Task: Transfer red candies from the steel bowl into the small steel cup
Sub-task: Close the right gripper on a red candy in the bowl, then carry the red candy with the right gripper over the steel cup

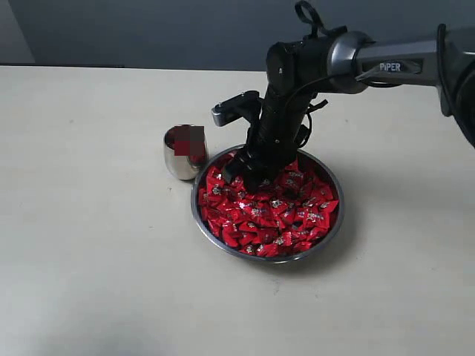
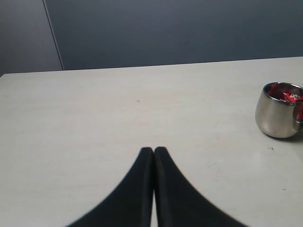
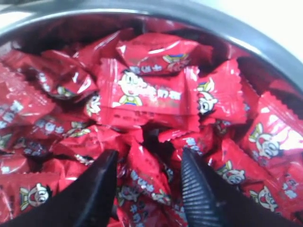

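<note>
The left gripper [image 2: 154, 150], black fingers [image 2: 140, 184] pressed together, hangs over a pale worktop [image 2: 94, 113]; well apart stands the small steel cup [image 2: 274, 118], red candies [image 2: 285, 96] inside.

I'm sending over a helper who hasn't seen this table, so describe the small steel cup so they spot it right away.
On the pale table sits a wide steel bowl heaped with red candies. Close beside its rim, on the exterior view's left, stands the small steel cup. It is far narrower than the bowl, with rounded mirror-shiny sides and only a few red candies inside.
</note>
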`<state>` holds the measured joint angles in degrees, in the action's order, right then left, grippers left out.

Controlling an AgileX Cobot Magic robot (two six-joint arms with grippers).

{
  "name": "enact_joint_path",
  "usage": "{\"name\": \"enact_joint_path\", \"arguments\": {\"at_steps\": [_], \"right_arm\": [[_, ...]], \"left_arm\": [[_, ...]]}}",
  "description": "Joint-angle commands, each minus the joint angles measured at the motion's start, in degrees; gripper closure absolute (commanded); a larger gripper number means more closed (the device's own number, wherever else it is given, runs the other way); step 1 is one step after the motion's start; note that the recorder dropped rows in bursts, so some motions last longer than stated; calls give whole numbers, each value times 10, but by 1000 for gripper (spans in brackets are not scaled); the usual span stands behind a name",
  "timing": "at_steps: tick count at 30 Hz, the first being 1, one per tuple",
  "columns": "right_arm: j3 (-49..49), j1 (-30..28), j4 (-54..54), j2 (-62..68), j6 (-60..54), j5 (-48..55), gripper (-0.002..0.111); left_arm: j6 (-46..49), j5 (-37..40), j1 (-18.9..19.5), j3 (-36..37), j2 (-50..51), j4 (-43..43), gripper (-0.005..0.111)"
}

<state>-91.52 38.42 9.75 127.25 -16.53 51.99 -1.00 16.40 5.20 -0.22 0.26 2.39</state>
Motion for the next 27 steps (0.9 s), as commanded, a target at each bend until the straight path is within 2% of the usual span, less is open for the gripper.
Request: {"name": "enact_joint_path", "arguments": {"at_steps": [1,5,10,11,18,27], "right_arm": [[-2,-1,1,4,3,-7,65],[-2,-1,-2,4,3,-7,75],[-2,-1,-5,4,3,-7,107],[-2,-1,-5,4,3,-7,109],[-2,-1,-16,-2,3,-7,109],[-2,-1,-63,-76,31,-15,109]], "left_arm": [[-1,-1,-4,2,-3,0,106],[-1,-1,-4,2,-3,0,106],[-1,-1,-4,2,-3,0,106],[-1,-1,-4,2,-3,0,106],[-1,-1,-4,2,-3,0,106],[-1,-1,-4,2,-3,0,106]]}}
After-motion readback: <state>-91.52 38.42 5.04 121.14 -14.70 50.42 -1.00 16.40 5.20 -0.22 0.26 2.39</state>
